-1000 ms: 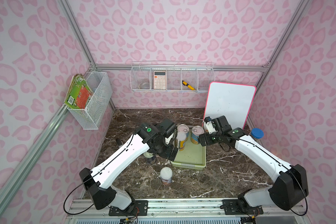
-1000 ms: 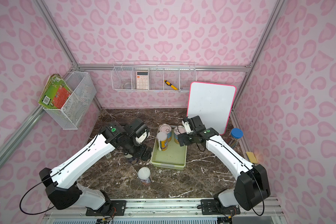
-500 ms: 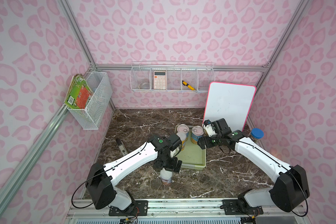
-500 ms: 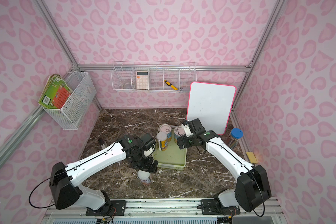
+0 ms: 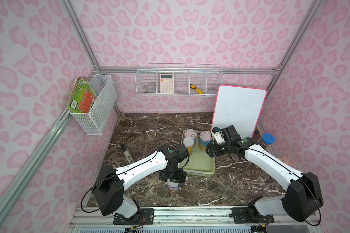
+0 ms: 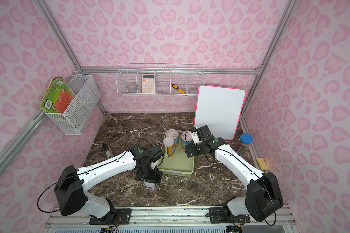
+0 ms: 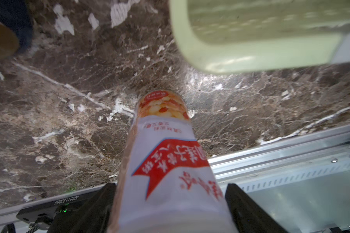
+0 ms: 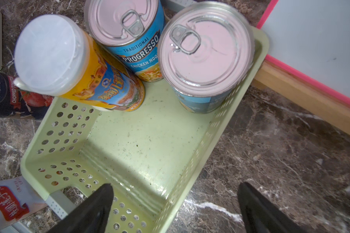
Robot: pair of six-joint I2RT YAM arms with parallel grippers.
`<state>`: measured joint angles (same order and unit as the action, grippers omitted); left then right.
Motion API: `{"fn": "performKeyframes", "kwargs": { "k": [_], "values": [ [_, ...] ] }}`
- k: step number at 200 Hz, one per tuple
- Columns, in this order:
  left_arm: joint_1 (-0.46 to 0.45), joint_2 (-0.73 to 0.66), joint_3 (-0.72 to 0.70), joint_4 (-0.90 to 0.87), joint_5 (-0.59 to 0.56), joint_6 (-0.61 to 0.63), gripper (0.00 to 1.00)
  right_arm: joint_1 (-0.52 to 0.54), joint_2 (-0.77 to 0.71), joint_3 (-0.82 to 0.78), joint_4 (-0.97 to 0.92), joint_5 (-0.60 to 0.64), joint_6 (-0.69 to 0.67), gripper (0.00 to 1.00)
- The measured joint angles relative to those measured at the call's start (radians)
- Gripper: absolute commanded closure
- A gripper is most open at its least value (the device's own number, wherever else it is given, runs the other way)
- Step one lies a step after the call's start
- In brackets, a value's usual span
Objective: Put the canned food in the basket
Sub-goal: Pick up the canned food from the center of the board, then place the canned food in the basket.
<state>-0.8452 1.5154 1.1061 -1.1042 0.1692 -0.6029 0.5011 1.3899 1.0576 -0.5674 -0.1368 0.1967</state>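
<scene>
A slim can with a white and red label [image 5: 173, 187] [image 7: 166, 161] stands on the marble just in front of the light-green basket [image 5: 198, 173] [image 8: 146, 141]. My left gripper [image 5: 172, 180] [image 7: 169, 187] points down over it, a finger on each side and a gap showing at one finger. Inside the basket's far end stand two blue-labelled cans [image 8: 127, 30] [image 8: 204, 50] and an orange-yellow can with a white cap [image 8: 79, 70]. A dark-labelled can [image 8: 8, 96] stands outside the basket's left wall. My right gripper [image 5: 210, 150] [image 8: 175, 186] hangs open above the basket's right rim, holding nothing.
A pink-edged whiteboard [image 5: 238, 113] leans at the back right, with a blue-lidded tube of pencils [image 5: 268, 139] beside it. A dark marker-like thing [image 5: 126, 154] lies left of the left arm. White wire baskets [image 5: 95, 107] [image 5: 180, 82] hang on the walls.
My left arm swung from the basket's left side to its front and came down over the white-labelled can, its jaws narrowing slightly. The right arm barely moved.
</scene>
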Motion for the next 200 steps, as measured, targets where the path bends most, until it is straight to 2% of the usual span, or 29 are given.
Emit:
{"fn": "performKeyframes", "kwargs": {
  "k": [21,38,52,79,105,143,169,200],
  "values": [
    [-0.003,-0.001,-0.025,0.004,0.004,-0.016,0.41,0.0,0.0,-0.004,0.002,0.001,-0.004,0.01],
    [-0.006,0.003,0.008,-0.024,-0.022,-0.014,0.66,0.0,0.0,-0.005,0.002,0.002,-0.01,0.01],
    [-0.006,0.005,0.059,-0.038,-0.035,-0.001,0.75,0.0,-0.001,-0.005,0.002,0.002,-0.011,0.01],
    [-0.005,0.007,0.161,-0.077,-0.061,0.009,0.81,-0.002,-0.014,-0.005,0.003,0.01,-0.015,0.01],
    [-0.007,-0.01,0.271,-0.192,-0.065,0.028,0.87,-0.014,-0.024,-0.009,0.002,0.014,-0.019,0.01],
    [-0.025,0.04,0.563,-0.312,-0.048,0.078,0.87,-0.055,-0.051,-0.02,0.002,0.013,-0.027,0.01],
    [-0.027,0.181,0.776,-0.344,-0.015,0.151,0.87,-0.084,-0.075,-0.039,0.002,0.006,-0.03,0.01],
    [-0.028,0.5,1.092,-0.393,0.002,0.27,0.89,-0.124,-0.09,-0.071,0.003,-0.003,-0.029,0.01]
  ]
}}
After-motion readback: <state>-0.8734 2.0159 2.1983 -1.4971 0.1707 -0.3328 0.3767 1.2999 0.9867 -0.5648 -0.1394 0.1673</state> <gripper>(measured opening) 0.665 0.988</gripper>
